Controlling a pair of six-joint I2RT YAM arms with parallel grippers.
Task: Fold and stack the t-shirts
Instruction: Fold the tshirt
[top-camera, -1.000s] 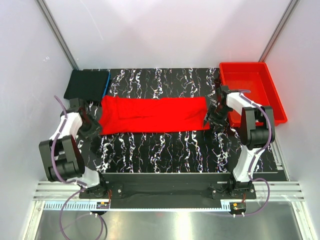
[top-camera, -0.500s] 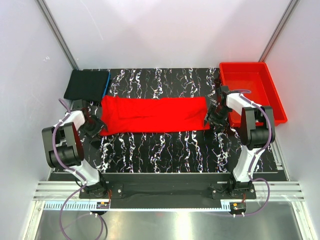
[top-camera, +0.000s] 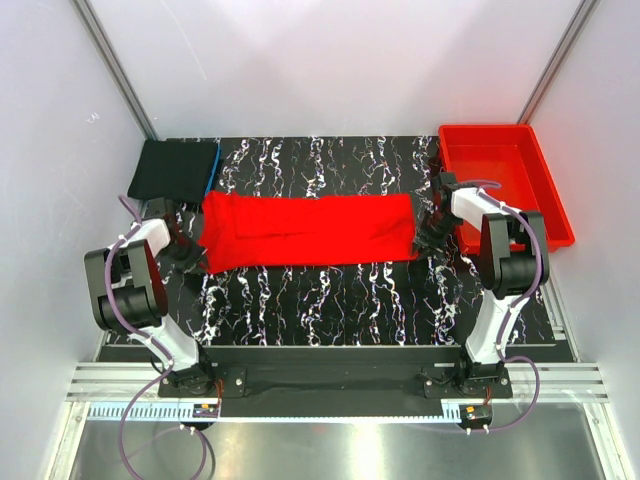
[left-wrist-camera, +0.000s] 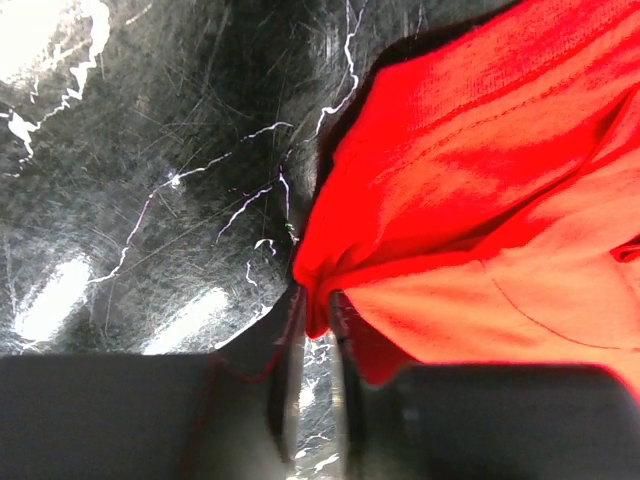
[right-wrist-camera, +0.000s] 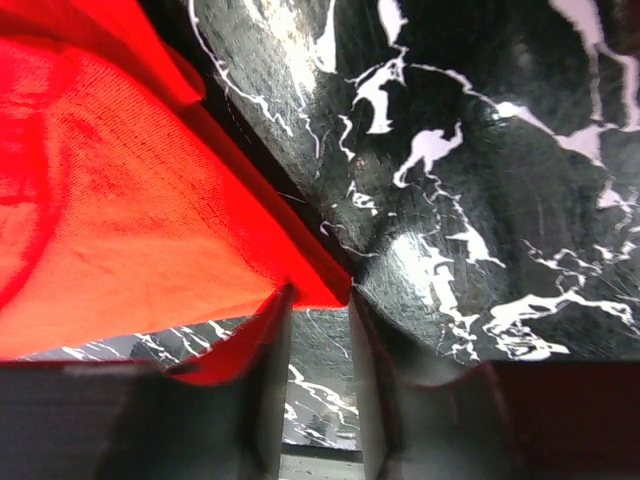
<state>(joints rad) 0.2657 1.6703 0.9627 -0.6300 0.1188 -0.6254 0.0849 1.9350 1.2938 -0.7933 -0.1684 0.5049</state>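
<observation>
The red t-shirt (top-camera: 305, 230) lies spread in a long band across the middle of the black marble table (top-camera: 330, 290). A folded black t-shirt (top-camera: 175, 168) with a blue edge sits at the back left corner. My left gripper (top-camera: 190, 256) is at the red shirt's near left corner. In the left wrist view it (left-wrist-camera: 315, 305) is shut, pinching a bunched fold of the red t-shirt (left-wrist-camera: 470, 180). My right gripper (top-camera: 425, 238) is at the near right corner. There it (right-wrist-camera: 320, 300) stands narrowly open, the flat corner of the red t-shirt (right-wrist-camera: 120, 200) lying between its fingertips.
A rigid red plastic bin (top-camera: 555, 200) stands at the back right, just beyond the right arm. White walls and metal posts close in the table on three sides. Bare marble runs along the near side in front of the shirt.
My left gripper has slid in to the shirt's near left corner and shut on the cloth. The right jaws have narrowed around the near right corner. The shirt's left edge has bunched slightly.
</observation>
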